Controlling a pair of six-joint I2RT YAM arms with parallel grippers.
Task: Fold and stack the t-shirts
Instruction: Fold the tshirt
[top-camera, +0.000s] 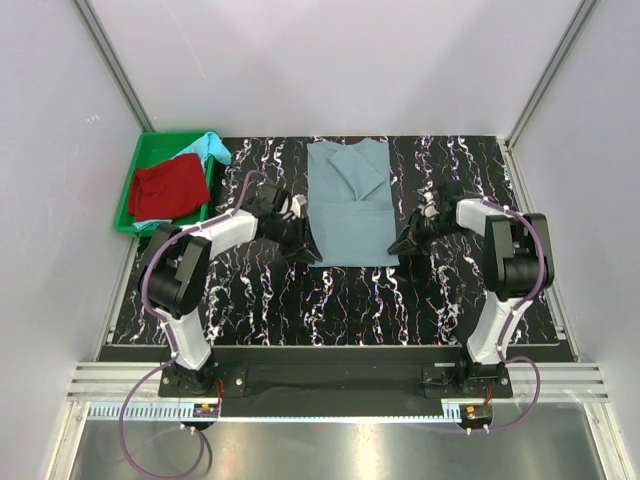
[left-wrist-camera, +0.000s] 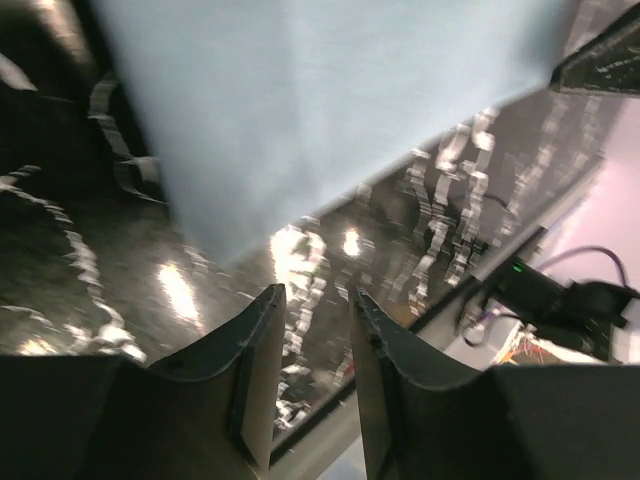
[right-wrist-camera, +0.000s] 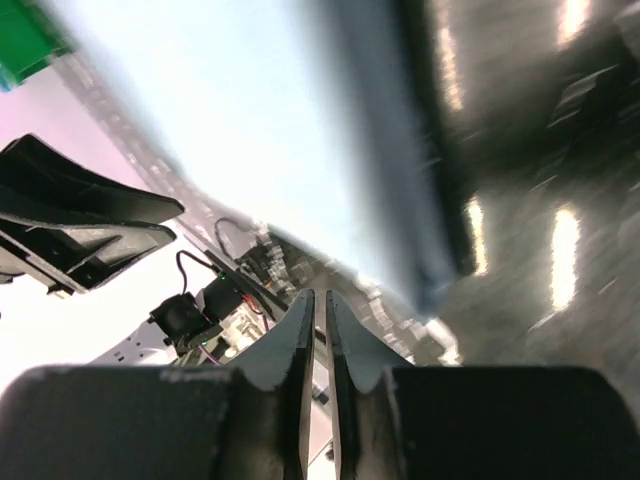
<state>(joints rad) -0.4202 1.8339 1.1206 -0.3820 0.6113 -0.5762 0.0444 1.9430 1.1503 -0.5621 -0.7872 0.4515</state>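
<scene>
Top view: a smooth grey-blue t-shirt (top-camera: 348, 205) lies flat on the marbled black table (top-camera: 260, 300), long axis twelve to six, collar at twelve.

Left wrist: my left gripper (left-wrist-camera: 315, 295) is spread and empty, with a blurred shirt corner at twelve.

Right wrist: my right gripper (right-wrist-camera: 320, 297) is almost pressed together and pinches nothing. The blurred hem is at twelve.

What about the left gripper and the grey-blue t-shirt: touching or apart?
Apart. The left wrist view shows the left gripper open and empty, with a strip of bare table between its fingertips and the near corner of the grey-blue t-shirt.
</scene>
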